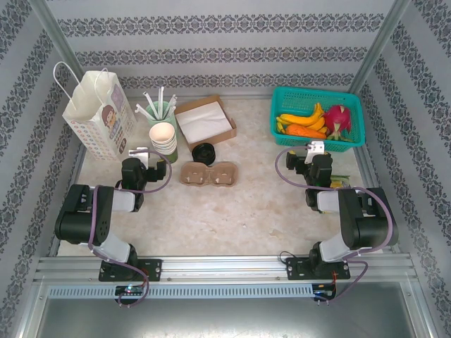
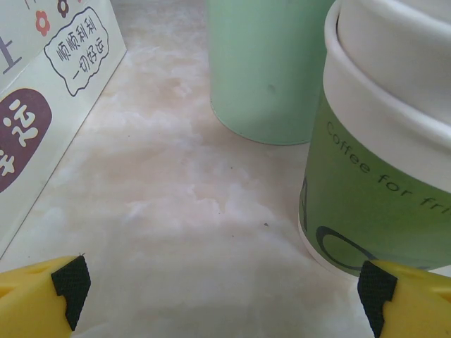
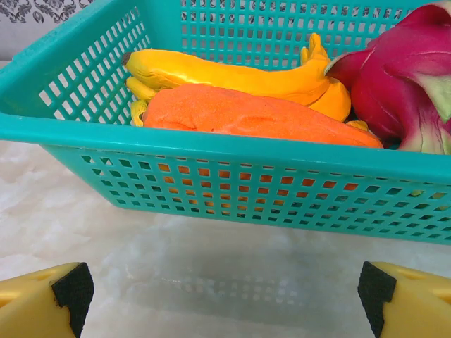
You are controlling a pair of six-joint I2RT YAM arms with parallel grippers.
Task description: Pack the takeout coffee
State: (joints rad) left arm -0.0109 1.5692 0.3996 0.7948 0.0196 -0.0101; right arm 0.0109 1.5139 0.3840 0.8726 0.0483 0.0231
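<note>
Pile of black cup lids stands mid-table just far of the cardboard carrier [image 1: 209, 174] and near the napkin box [image 1: 205, 121]. Open table [image 1: 246, 211] to its right and nearer. Cup stack [image 1: 163, 139] to its left. Left gripper [image 2: 222, 296] is by the stack, fingers spread wide, w/ paper bag [image 2: 42, 120] on its left. Right gripper [image 3: 225, 296], also spread, faces the teal basket [image 3: 232, 179] edge.

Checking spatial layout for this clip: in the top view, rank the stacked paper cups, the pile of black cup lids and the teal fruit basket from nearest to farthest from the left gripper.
From the left gripper:
1. stack of paper cups, just to its right.
2. pile of black cup lids, farther right, mid-table.
3. teal fruit basket, at the far right corner.
</note>
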